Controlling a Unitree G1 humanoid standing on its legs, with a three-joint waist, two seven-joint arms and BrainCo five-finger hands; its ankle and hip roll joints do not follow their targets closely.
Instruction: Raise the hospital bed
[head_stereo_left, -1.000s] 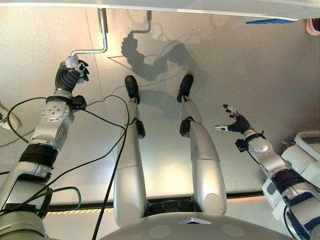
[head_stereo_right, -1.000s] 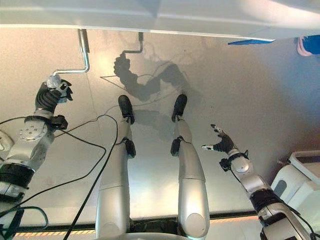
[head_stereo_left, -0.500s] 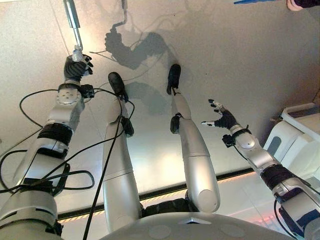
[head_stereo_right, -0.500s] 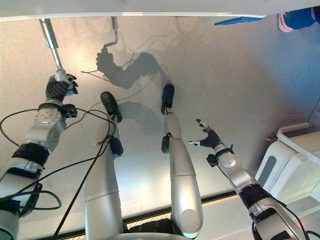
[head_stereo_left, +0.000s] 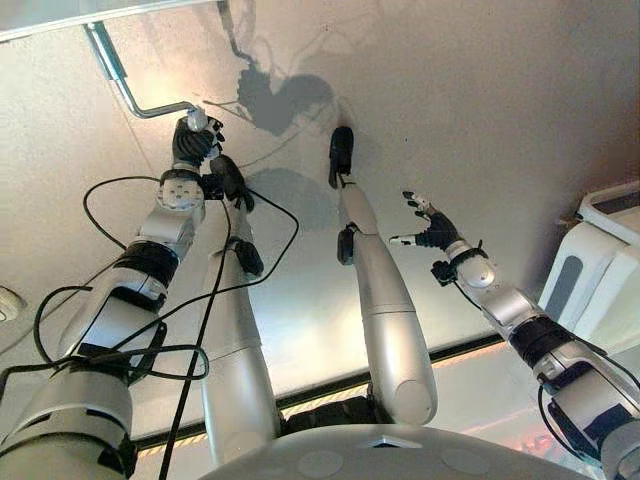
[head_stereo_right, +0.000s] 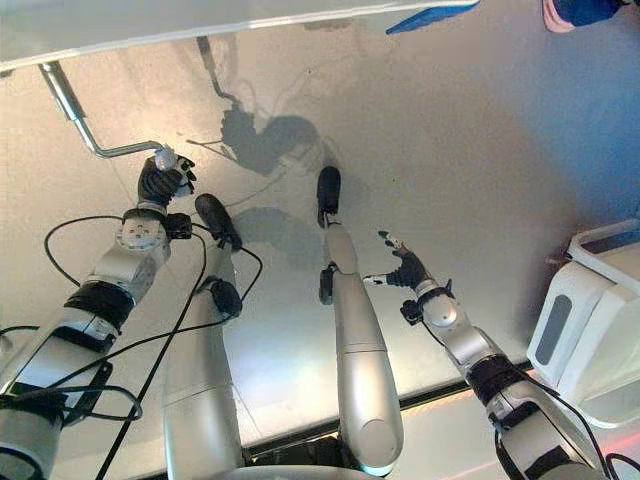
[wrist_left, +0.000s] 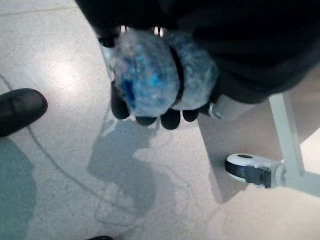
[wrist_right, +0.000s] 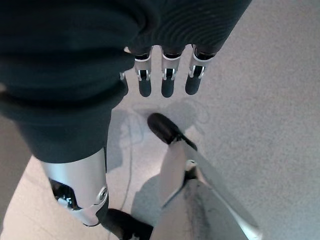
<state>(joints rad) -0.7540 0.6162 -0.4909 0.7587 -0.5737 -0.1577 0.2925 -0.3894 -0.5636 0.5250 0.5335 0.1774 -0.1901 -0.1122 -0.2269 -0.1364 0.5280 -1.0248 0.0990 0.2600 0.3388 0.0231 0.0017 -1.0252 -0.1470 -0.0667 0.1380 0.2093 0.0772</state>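
The bed's metal crank (head_stereo_left: 128, 95) hangs from under the white bed edge (head_stereo_right: 150, 25) at the upper left, bent towards its handle. My left hand (head_stereo_left: 191, 143) is shut on the crank handle (wrist_left: 150, 80), which is wrapped in blue-grey padding; its dark fingertips (wrist_left: 170, 119) curl round the padding. My right hand (head_stereo_left: 432, 232) hovers over the floor at the right, away from the crank, open with straight fingers (wrist_right: 167, 80) and nothing in it.
A white machine (head_stereo_left: 595, 265) stands at the right edge. A caster wheel (wrist_left: 247, 167) on a white frame leg (wrist_left: 287, 135) rests on the floor close to my left hand. A blue thing (head_stereo_right: 430, 15) lies at the upper edge by the bed.
The camera has shifted. My left hand has swung the crank handle from the shaft's left, through below it, to its right. The right hand stays open in the air.
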